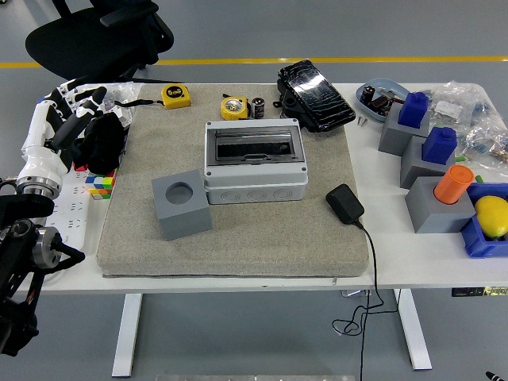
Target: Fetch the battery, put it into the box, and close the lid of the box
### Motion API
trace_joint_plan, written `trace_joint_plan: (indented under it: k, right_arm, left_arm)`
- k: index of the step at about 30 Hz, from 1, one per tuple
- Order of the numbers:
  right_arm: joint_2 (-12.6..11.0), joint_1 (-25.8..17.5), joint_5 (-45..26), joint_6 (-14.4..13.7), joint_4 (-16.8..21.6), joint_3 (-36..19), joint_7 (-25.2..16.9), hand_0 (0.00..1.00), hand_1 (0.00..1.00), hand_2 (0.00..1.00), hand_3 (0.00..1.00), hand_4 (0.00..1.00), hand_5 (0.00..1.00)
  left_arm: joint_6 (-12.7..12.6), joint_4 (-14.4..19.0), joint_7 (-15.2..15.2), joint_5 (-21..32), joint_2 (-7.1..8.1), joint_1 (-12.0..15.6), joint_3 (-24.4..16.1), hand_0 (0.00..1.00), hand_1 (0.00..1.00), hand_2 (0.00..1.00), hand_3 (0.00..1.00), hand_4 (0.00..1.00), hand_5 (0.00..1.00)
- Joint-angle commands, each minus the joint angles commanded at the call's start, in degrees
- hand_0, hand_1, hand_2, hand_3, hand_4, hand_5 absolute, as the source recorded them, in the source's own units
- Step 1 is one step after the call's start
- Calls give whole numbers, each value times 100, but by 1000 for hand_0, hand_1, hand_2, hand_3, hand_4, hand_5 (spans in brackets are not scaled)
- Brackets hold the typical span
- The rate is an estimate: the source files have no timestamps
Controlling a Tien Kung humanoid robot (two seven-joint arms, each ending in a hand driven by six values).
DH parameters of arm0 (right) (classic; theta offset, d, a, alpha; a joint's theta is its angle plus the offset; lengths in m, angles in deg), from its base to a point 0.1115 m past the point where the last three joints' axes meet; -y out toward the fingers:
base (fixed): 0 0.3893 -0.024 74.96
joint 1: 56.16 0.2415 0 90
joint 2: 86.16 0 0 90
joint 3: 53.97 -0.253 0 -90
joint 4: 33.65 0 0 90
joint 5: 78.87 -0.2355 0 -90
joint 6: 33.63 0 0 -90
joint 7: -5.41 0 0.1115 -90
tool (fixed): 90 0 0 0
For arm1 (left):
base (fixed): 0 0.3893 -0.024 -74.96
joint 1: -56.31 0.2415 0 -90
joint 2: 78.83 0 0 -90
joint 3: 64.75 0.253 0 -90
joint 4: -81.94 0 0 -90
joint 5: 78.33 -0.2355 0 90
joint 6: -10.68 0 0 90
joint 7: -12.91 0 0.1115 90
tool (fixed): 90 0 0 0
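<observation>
The left hand [67,119] hangs over the worktop's [238,266] left edge, fingers loosely spread, holding nothing. The battery [259,108] stands behind the grey box [254,161], whose interior is hard to see.

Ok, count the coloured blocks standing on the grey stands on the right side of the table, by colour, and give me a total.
Blue square blocks on grey stands: 2
Orange round cylinder on a grey stand: 1
Total: 3
</observation>
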Motion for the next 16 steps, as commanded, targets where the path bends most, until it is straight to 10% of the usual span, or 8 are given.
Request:
trace_joint_plan:
  k: [16]
  right_arm:
    - [-24, 24, 7, 1, 7, 66, 11, 568, 629, 657, 555, 940, 498]
  left_arm:
    - [11, -18, 13, -11, 19, -36, 69, 574, 652, 646, 740, 969, 437]
